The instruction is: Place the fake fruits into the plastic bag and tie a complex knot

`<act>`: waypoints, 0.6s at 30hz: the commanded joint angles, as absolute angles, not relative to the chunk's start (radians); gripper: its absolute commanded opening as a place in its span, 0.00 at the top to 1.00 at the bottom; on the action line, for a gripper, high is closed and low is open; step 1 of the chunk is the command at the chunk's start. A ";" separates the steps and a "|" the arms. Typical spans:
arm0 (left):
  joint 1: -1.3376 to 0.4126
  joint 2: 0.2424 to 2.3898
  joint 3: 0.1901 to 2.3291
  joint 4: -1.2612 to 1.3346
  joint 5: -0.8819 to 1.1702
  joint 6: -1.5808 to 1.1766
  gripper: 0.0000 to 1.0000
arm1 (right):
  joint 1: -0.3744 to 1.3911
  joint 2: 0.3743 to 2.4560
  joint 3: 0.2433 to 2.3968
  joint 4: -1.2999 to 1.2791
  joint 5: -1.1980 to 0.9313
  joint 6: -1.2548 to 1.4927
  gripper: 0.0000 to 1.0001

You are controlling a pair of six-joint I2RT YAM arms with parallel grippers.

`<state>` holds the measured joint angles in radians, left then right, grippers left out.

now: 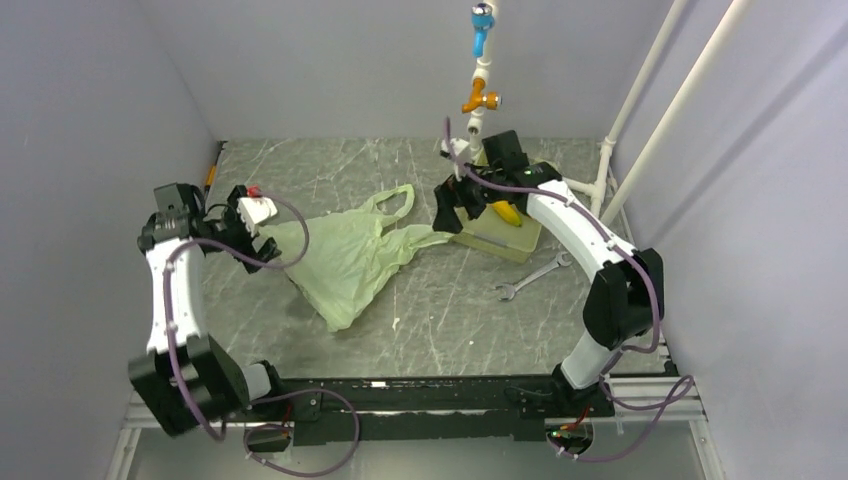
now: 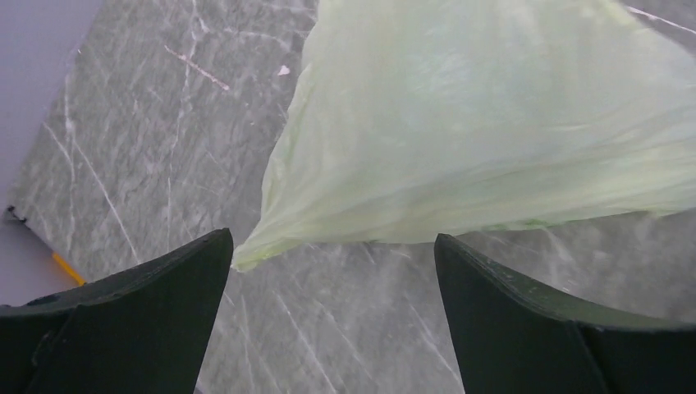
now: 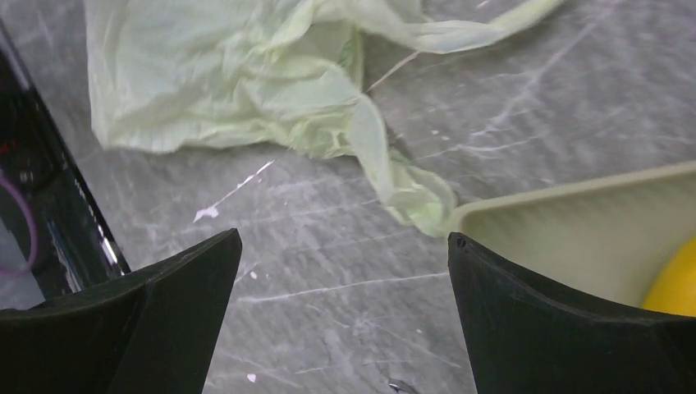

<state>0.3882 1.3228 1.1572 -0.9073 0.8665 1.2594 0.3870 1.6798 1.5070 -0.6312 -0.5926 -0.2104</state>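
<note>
The pale yellow-green plastic bag (image 1: pixel 350 255) lies flat and crumpled on the marble table, handles toward the right. My left gripper (image 1: pixel 262 235) stands open at the bag's left corner. In the left wrist view the bag (image 2: pixel 492 123) ends in a point just beyond the left gripper (image 2: pixel 332 246), with nothing between the jaws. My right gripper (image 1: pixel 455 215) is open at the handle end. In its wrist view the bag (image 3: pixel 246 82) trails a twisted handle to the tray's corner, ahead of the right gripper (image 3: pixel 345 242). One yellow fake fruit (image 3: pixel 677 287) lies in the tray, also seen from above (image 1: pixel 507 212).
A rigid pale green tray (image 1: pixel 505 243) sits at the back right, its rim (image 3: pixel 574 185) by my right finger. A steel wrench (image 1: pixel 535 275) lies in front of it. White pipes with an orange valve (image 1: pixel 480 100) hang at the back. An orange pencil-like stick (image 2: pixel 66 267) lies at the left wall.
</note>
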 commanded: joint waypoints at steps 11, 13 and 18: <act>0.042 0.713 0.730 -1.156 0.831 1.302 0.01 | 0.518 1.941 1.624 -0.664 -0.583 -0.504 0.00; -0.058 0.655 0.663 -1.111 0.804 1.217 0.01 | 0.535 1.966 1.611 -0.659 -0.570 -0.530 0.00; -0.280 0.607 0.556 -0.886 0.633 0.985 0.01 | 0.546 2.019 1.603 -0.633 -0.559 -0.517 0.06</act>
